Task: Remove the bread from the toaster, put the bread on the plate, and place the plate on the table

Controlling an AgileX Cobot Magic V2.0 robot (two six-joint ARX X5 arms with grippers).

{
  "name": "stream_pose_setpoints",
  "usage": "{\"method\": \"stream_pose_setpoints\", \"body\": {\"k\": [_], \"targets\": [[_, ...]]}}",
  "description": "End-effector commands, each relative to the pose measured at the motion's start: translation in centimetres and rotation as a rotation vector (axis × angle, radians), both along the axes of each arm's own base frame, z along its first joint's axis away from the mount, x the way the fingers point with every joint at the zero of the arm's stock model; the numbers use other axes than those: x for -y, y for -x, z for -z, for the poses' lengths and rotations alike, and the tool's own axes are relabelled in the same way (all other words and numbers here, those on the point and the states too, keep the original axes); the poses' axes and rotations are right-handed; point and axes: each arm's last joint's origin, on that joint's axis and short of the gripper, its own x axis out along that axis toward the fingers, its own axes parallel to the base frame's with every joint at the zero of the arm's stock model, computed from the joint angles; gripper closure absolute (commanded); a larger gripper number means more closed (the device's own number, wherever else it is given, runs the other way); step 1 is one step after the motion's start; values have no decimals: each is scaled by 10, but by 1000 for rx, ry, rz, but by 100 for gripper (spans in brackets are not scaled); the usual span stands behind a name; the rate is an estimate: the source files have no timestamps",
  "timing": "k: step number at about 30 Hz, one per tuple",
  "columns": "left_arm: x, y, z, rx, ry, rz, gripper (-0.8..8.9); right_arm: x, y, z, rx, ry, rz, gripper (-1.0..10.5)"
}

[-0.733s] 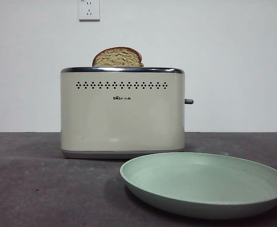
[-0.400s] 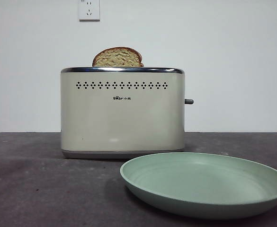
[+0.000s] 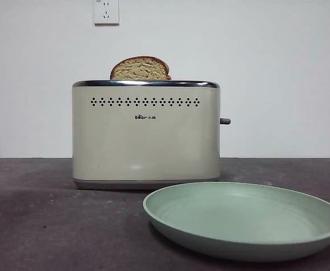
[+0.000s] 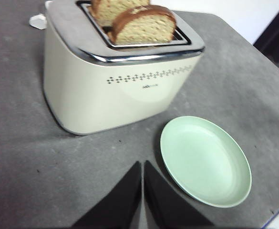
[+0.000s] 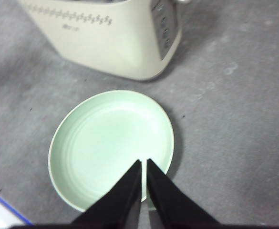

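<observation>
With both our left gripper (image 4: 142,164) and right gripper (image 5: 144,162) pressed together, the bread (image 4: 144,25) standing in the toaster (image 3: 146,132) could slip beside the near plate (image 3: 243,219).

Looking down on a mint-green plate (image 5: 111,145), empty, sitting flat on the grey mottled surface (image 5: 234,119). Cream toaster (image 5: 115,38) just beyond it, apart from the rim. Right pincer (image 5: 143,164) hovering over the plate's near edge, jaws pressed together, holding nothing.
</observation>
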Motion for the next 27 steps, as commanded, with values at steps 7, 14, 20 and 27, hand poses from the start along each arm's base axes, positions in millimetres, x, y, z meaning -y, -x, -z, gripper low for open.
{"method": "stream_pose_setpoints", "body": {"k": [7, 14, 20, 27], "targets": [[2, 1, -8, 44, -11, 31, 497, 0, -1, -5, 17, 22, 32, 679], [2, -5, -11, 72, -11, 33, 442, 0, -1, -4, 6, 25, 70, 586], [8, -24, -26, 144, -25, 74, 442, 0, -1, -4, -1, 21, 74, 586], [24, -66, -49, 185, -85, 148, 442, 0, -1, -4, -4, 20, 75, 586]]}}
